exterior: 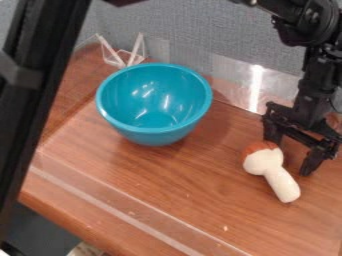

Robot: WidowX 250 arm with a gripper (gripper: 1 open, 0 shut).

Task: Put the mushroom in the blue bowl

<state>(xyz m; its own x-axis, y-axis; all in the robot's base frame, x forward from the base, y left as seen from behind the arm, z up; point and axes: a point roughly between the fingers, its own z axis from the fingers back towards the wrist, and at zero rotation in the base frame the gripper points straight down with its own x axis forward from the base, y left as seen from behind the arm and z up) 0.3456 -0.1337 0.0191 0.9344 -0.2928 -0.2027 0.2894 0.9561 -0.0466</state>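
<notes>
The mushroom (273,171) lies on its side on the wooden table, pale stem pointing toward the front right and pinkish-orange cap toward the back left. The blue bowl (155,103) stands upright and empty at the table's back left. My gripper (297,141) is black and hangs open just behind and to the right of the mushroom's cap, fingertips pointing down near the table. Nothing sits between its fingers.
The wooden table (147,190) has a front edge running along the lower left. A clear plastic sheet (247,82) stands at the back against the wall. A thick black post (40,90) crosses the left foreground, hiding part of the view.
</notes>
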